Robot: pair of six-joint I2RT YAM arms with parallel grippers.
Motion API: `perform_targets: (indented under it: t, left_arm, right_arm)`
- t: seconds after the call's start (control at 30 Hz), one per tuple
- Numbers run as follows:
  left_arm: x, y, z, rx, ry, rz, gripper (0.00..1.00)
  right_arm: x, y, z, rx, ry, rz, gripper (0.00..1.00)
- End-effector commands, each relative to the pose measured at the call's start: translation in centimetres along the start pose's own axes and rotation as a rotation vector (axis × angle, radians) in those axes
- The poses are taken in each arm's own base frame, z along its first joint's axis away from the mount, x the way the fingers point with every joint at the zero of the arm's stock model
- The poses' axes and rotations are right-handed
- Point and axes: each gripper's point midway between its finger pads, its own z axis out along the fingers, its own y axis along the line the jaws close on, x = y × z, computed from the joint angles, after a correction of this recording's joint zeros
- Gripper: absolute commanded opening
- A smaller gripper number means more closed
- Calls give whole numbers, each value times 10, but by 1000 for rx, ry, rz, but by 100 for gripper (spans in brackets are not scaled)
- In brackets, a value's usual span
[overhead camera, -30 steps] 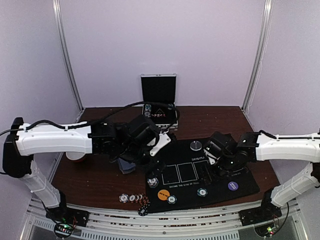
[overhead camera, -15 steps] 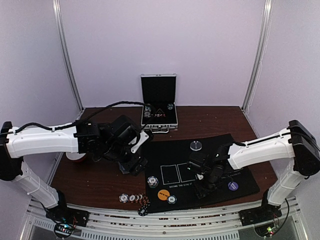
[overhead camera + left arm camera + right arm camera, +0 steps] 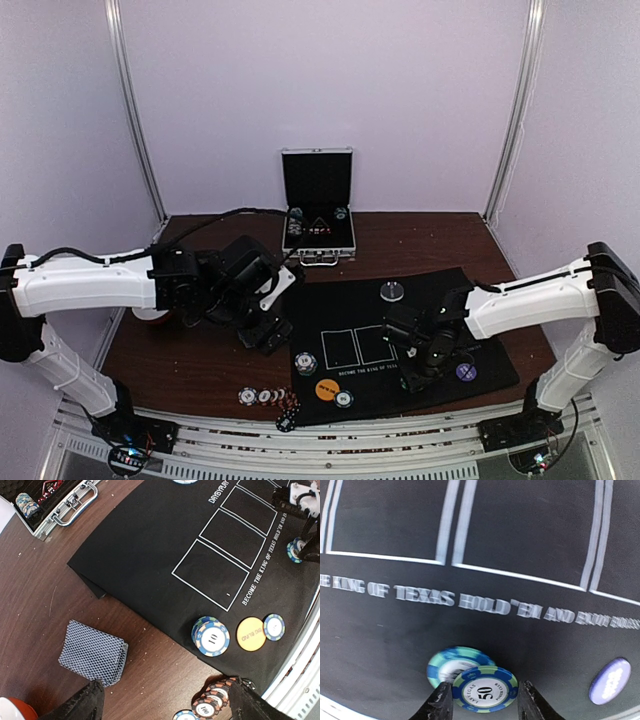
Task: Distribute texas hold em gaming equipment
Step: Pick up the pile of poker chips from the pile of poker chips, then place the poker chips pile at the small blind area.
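Observation:
My right gripper is shut on a blue-and-green "50" poker chip, just over a second, similar chip on the black mat. In the top view this gripper is low at the mat's front edge. My left gripper is open and empty above the brown table, with the grey-blue card deck to its left. A "10" chip stack, an orange button and one chip lie on the mat. A purple button and a silver button also lie there.
The open silver case stands at the back of the table. A row of chips lies on the wood by the front edge. The red-and-white round thing sits at the left, partly under the left arm.
The left gripper drew back to the left, off the mat. The right gripper swung in and down to the chips at the mat's front and now grips one.

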Motion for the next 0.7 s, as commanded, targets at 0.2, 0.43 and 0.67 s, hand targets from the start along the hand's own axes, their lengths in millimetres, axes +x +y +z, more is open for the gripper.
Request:
perform_targets:
  t: [0.2, 0.43, 0.67]
  left_arm:
    - [9, 6, -4, -10, -5, -22, 89]
    - [17, 10, -5, -20, 9, -30, 89]
    - [19, 11, -8, -19, 2, -42, 89]
  right_arm:
    - [21, -69, 1, 98, -28, 220, 45]
    - [12, -63, 1, 27, -64, 232, 43]
    - [13, -64, 5, 50, -29, 205, 50]
